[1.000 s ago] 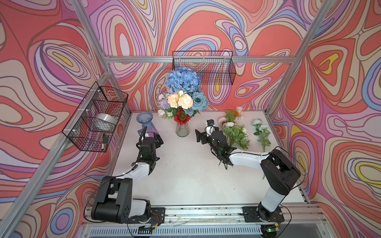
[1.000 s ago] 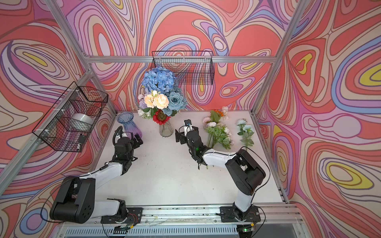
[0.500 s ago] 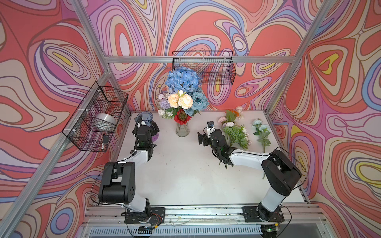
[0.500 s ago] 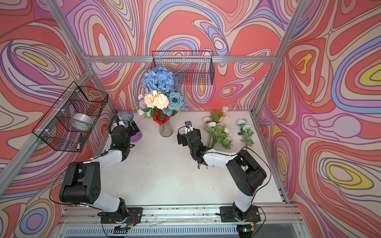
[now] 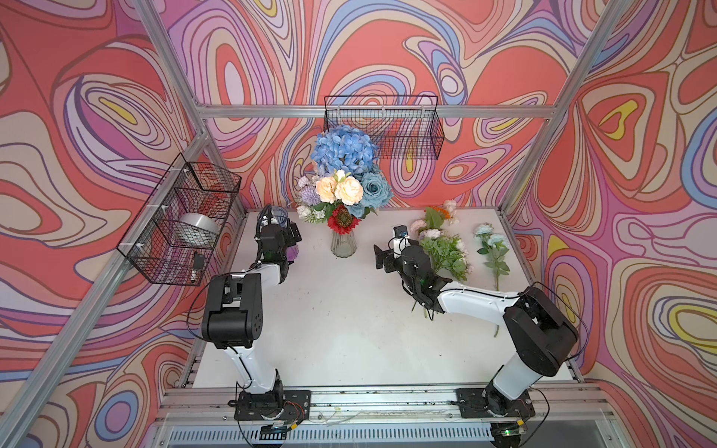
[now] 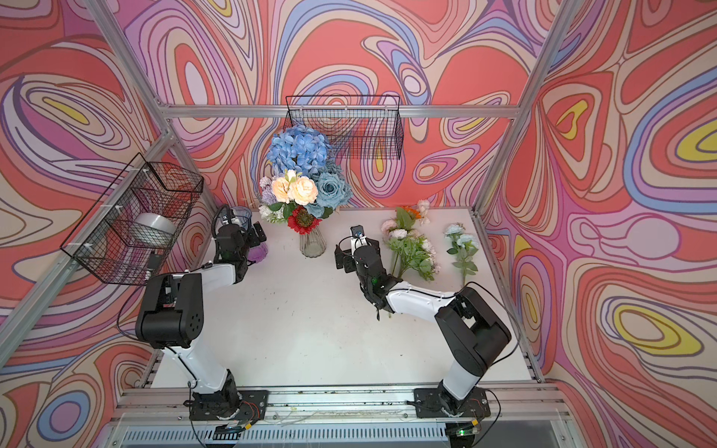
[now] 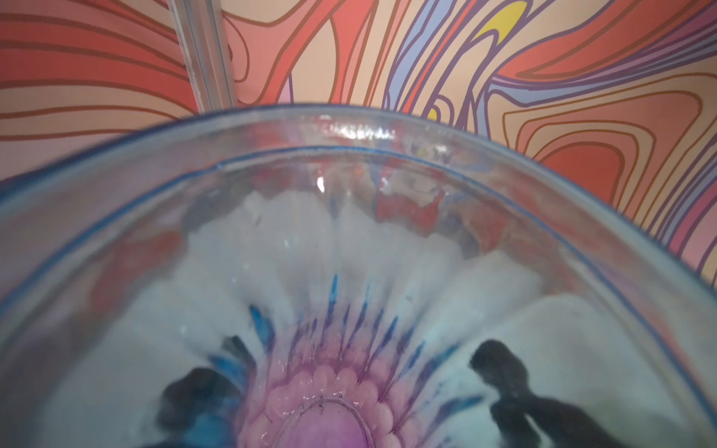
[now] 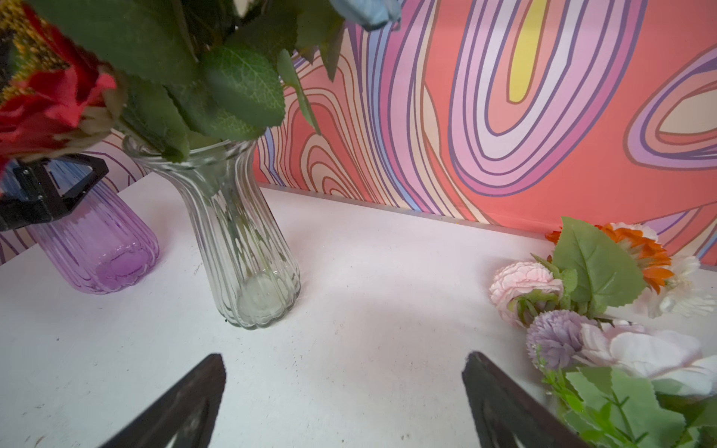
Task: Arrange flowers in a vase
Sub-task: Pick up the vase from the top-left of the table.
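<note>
As left tool (image 5: 280, 232) flanks purple vase (image 8: 104, 252), wall (image 7: 582, 58) stands near.

No text, label, brand, number or sign readable in any view, any fine print too small or blurred to make out

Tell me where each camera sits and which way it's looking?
Top views: high at the front, looking down on the table; left arm and right arm show whole.
Left wrist: peering into the purple vase; the left gripper straddles it, seen through glass.
Right wrist: low, facing the clear vase and back wall; the right gripper shows, open.
Shared: both wrist views show the purple vase.
</note>
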Robot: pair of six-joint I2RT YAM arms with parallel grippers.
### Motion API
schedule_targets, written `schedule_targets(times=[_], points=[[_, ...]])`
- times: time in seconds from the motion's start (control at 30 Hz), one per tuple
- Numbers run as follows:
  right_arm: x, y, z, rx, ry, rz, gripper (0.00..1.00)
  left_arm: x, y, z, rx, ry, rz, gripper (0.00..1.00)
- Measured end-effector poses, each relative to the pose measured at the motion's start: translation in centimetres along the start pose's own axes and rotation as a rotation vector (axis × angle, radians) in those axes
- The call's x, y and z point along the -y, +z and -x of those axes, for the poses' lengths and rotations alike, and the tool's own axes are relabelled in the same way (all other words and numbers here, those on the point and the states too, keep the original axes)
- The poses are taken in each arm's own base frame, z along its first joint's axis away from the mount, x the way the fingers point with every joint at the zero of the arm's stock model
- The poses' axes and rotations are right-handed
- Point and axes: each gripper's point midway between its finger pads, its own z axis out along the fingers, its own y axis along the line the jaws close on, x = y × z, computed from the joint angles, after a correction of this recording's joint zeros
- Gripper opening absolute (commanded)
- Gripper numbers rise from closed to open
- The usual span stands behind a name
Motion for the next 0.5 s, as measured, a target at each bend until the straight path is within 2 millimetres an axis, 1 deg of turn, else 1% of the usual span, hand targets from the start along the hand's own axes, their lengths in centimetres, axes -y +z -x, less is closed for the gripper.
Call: schedule_targets(times=[0.13, 0.23, 0.3, 0.5], points=[[0.0, -0.1, 0.1, 0.001, -0.006, 0.000, 0.98, 0.0, 0.3, 0.0, 0.002, 0.010, -0.001, 0.83], [0.0, -0.2, 0.3, 0.004, -0.007, 0.000, 0.98, -0.1, 0.3, 0.1, 0.004, 0.016, 0.004, 0.71], [0.0, -0.2, 0.4, 0.006, -0.009, 0.001, 0.98, -0.2, 0.3, 0.3, 0.014, 0.029, 0.008, 0.61], [0.1, -0.3, 0.5, 0.008, -0.017, 0.000, 0.98, -0.4, 0.3, 1.2, 0.051, 0.058, 0.019, 0.42]])
